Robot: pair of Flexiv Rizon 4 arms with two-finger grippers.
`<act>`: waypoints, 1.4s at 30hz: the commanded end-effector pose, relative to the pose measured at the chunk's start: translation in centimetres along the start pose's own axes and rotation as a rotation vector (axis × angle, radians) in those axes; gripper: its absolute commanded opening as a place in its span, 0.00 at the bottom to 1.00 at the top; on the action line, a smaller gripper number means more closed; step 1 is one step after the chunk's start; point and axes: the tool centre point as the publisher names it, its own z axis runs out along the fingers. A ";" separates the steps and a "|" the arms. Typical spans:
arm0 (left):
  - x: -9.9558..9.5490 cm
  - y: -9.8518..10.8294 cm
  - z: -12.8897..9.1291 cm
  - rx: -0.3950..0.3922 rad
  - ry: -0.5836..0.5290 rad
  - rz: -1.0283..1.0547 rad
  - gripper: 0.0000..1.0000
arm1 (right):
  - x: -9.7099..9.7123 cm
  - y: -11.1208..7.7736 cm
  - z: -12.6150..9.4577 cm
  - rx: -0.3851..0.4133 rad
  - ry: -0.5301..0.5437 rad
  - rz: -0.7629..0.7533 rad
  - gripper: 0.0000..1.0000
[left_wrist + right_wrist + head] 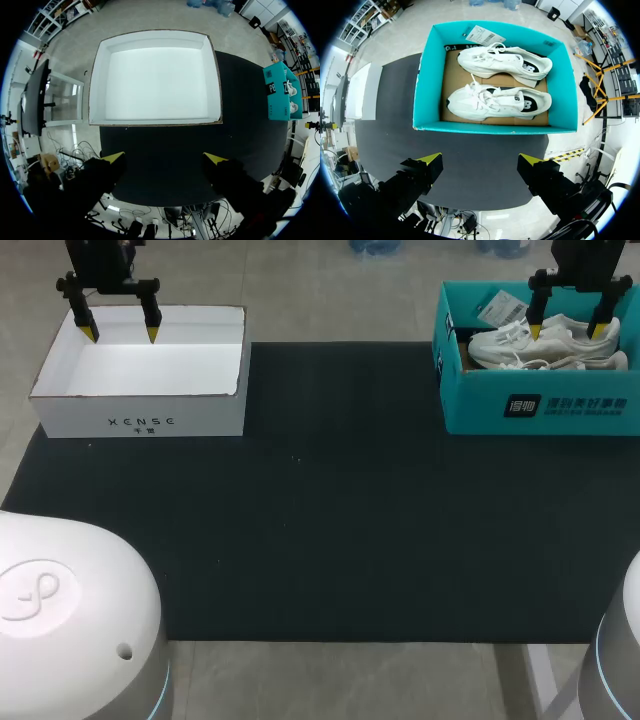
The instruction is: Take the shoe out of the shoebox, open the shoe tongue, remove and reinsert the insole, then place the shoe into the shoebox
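Two boxes stand on the table (320,540): a white box (200,422) at 10 o'clock and the teal shoebox (480,405) at 2 o'clock, with two white shoes (545,358) lying on their sides in it. The left end effector (120,333) hangs spread over the white box and the right end effector (567,331) spread over the shoebox; I think it should come down across the middle of the nearer shoe (497,102) and lift straight up, clear of the wall. Lettering shows on both front walls and on a paper tag (485,35) in the shoebox.

place: robot lab bench | evidence: left arm (100,262) and right arm (585,255) over a black-matted table (320,540) — white box (140,412) and teal shoebox (480,405) set at far corners
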 end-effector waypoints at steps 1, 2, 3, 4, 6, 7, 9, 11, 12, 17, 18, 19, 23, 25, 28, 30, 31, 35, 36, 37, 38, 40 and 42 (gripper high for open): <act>0.0 0.1 0.0 0.000 -0.001 0.000 1.00 | 0.0 0.0 0.0 0.000 0.000 0.000 1.00; 0.0 0.1 0.0 0.000 -0.001 0.000 1.00 | 0.0 0.0 0.0 0.000 0.000 0.000 1.00; 0.0 0.1 0.0 0.000 -0.001 0.000 1.00 | 0.0 0.0 0.0 0.000 0.000 0.000 1.00; 0.0 0.1 0.0 0.000 -0.001 0.000 1.00 | 0.0 0.0 0.0 0.000 0.000 0.000 1.00; 0.0 0.1 0.0 0.000 -0.001 0.000 1.00 | 0.0 0.0 0.0 0.000 0.000 0.000 1.00; 0.0 0.1 0.0 0.000 -0.001 0.000 1.00 | 0.0 0.0 0.0 0.000 0.000 0.000 1.00; 0.0 0.1 0.0 0.000 -0.001 0.000 1.00 | 0.0 0.0 0.0 0.000 0.000 0.000 1.00; 0.0 0.1 0.0 0.000 -0.001 0.000 1.00 | 0.0 0.0 0.0 0.000 0.000 0.000 1.00; 0.0 0.1 0.0 0.000 -0.001 0.000 1.00 | 0.0 0.0 0.0 0.000 0.000 0.000 1.00; 0.0 0.1 0.0 0.000 -0.001 0.000 1.00 | 0.0 0.0 0.0 0.000 0.000 0.000 1.00; 0.0 0.1 0.0 0.000 -0.001 0.000 1.00 | 0.0 0.0 0.0 0.000 0.000 0.000 1.00; 0.0 0.1 0.0 0.000 -0.001 0.000 1.00 | 0.0 0.0 0.0 0.000 0.000 0.000 1.00; 0.0 0.1 0.0 0.000 -0.001 0.000 1.00 | 0.0 0.0 0.0 0.000 0.000 0.000 1.00; 0.0 0.1 0.0 0.000 -0.001 0.000 1.00 | 0.0 0.0 0.0 0.000 0.000 0.000 1.00; 0.0 0.1 0.0 0.000 -0.001 0.000 1.00 | 0.0 0.0 0.0 0.000 0.000 0.000 1.00; 0.0 0.1 0.0 0.000 -0.001 0.000 1.00 | 0.0 0.0 0.0 0.000 0.000 0.000 1.00; 0.0 0.1 0.0 0.000 -0.001 0.000 1.00 | -0.4 0.2 0.0 -0.003 0.009 0.001 1.00; 0.0 0.1 0.0 0.000 -0.001 0.000 1.00 | -3.3 0.7 0.5 -0.011 0.020 0.021 1.00; 0.0 0.1 0.0 0.000 -0.001 0.000 1.00 | -4.2 0.9 0.7 -0.006 0.017 0.021 1.00; 0.0 0.1 0.0 0.000 -0.001 0.000 1.00 | -5.1 1.0 0.9 0.002 0.011 0.023 1.00; 0.0 0.1 0.0 0.000 -0.001 0.000 1.00 | -5.9 1.1 1.0 -0.001 0.018 0.023 1.00; 0.0 0.1 0.0 0.000 -0.001 0.000 1.00 | -7.6 1.3 1.2 0.011 -0.006 0.033 1.00; 0.0 0.1 0.0 0.000 -0.001 0.000 1.00 | -9.0 1.6 1.4 0.009 -0.012 0.043 1.00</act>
